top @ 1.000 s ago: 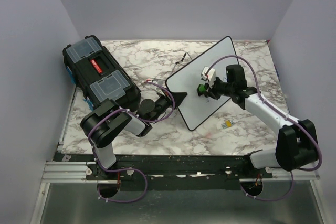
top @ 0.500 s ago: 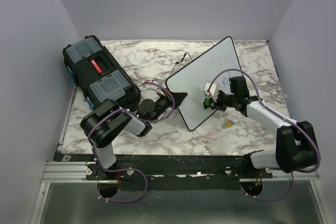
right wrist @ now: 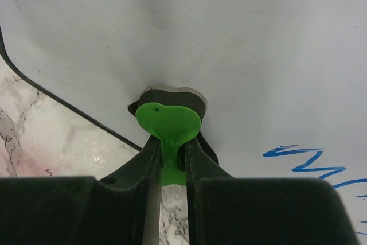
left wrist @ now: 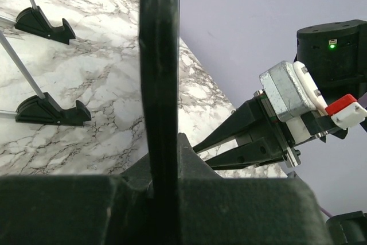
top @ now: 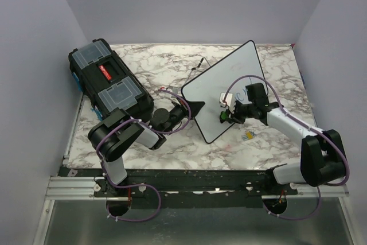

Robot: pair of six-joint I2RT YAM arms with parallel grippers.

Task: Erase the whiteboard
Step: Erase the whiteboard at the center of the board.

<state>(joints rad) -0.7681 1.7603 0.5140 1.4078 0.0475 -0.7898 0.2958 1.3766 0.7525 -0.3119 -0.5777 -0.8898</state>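
Note:
The whiteboard point(top: 221, 87) stands tilted on the marble table, white face toward the right arm. My left gripper point(top: 192, 107) is shut on its black frame point(left wrist: 159, 78) at the left corner. My right gripper point(top: 225, 116) is shut on a green eraser point(right wrist: 168, 121) with a dark felt pad, pressed against the board's lower part point(right wrist: 229, 38). Blue handwriting point(right wrist: 309, 162) shows on the board to the right of the eraser. From the left wrist view, the right gripper point(left wrist: 229, 144) appears beyond the frame.
A black toolbox point(top: 109, 84) with clear lid compartments lies at the table's left. The board's black feet point(left wrist: 51, 110) rest on the marble. A small yellow item point(top: 248, 136) lies on the table near the board's lower edge. Purple walls enclose the table.
My right gripper has moved the eraser down the board, from the middle toward the lower edge. The left gripper and board have stayed still.

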